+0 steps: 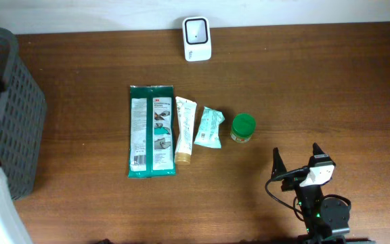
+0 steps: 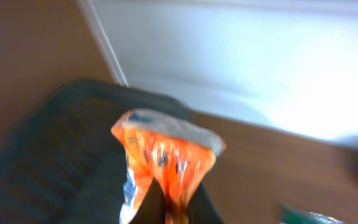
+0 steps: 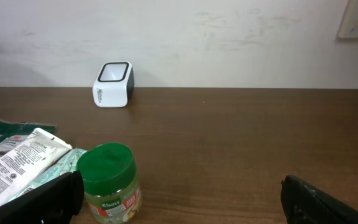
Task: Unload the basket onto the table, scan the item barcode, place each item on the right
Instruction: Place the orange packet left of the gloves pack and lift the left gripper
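An orange snack packet (image 2: 166, 155) hangs pinched at its lower end between the black fingers of my left gripper (image 2: 178, 202), which is shut on it; the view is blurred. Under it lies the dark mesh basket (image 2: 55, 155). The white barcode scanner (image 1: 197, 38) stands at the table's far edge and also shows in the right wrist view as the scanner (image 3: 113, 84) against the wall. My right gripper (image 1: 296, 153) rests near the front right, open and holding nothing, its jaws wide apart around bare wood (image 3: 185, 199).
The grey basket (image 1: 12, 108) fills the left side. In a row mid-table lie a green wipes pack (image 1: 152, 131), a tube (image 1: 184, 130), a teal sachet (image 1: 208, 127) and a green-lidded jar (image 1: 243, 127), which stands just ahead of my right gripper's left finger (image 3: 109, 182).
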You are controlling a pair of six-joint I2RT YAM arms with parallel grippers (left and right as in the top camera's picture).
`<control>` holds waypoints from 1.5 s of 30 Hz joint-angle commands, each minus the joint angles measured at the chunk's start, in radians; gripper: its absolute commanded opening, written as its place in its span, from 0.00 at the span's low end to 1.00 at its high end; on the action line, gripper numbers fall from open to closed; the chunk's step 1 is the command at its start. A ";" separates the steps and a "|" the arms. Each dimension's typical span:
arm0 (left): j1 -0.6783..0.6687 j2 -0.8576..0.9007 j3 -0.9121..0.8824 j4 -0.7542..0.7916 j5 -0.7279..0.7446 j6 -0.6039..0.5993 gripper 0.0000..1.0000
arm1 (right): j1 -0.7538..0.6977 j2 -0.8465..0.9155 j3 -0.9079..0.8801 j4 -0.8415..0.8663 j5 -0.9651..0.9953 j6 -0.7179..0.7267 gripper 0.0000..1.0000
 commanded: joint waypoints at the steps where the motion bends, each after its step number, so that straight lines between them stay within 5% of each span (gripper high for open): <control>1: -0.212 0.027 -0.026 -0.121 0.009 -0.080 0.00 | 0.002 -0.006 -0.007 -0.001 0.009 0.005 0.98; 7: -0.434 0.144 -0.264 -0.209 0.006 -0.237 0.00 | 0.002 -0.006 -0.007 -0.001 0.009 0.005 0.98; 15: -0.470 0.322 -0.583 -0.042 -0.017 -0.303 0.00 | 0.002 -0.006 -0.007 -0.001 0.009 0.005 0.98; 30: -0.470 0.456 -0.604 0.006 -0.121 -0.305 0.00 | 0.002 -0.006 -0.007 -0.001 0.009 0.005 0.98; 32: -0.470 0.456 -0.604 0.005 -0.124 -0.305 0.08 | 0.002 -0.006 -0.007 -0.001 0.009 0.005 0.98; 37: -0.471 0.456 -0.604 0.001 -0.109 -0.305 0.51 | 0.002 -0.006 -0.007 -0.001 0.009 0.005 0.98; 41: -0.471 0.454 -0.547 -0.029 -0.086 -0.304 0.59 | 0.002 -0.006 -0.007 -0.001 0.009 0.005 0.98; 45: -0.471 0.442 -0.279 -0.192 -0.008 -0.254 0.59 | 0.003 -0.006 -0.007 -0.001 0.005 0.005 0.98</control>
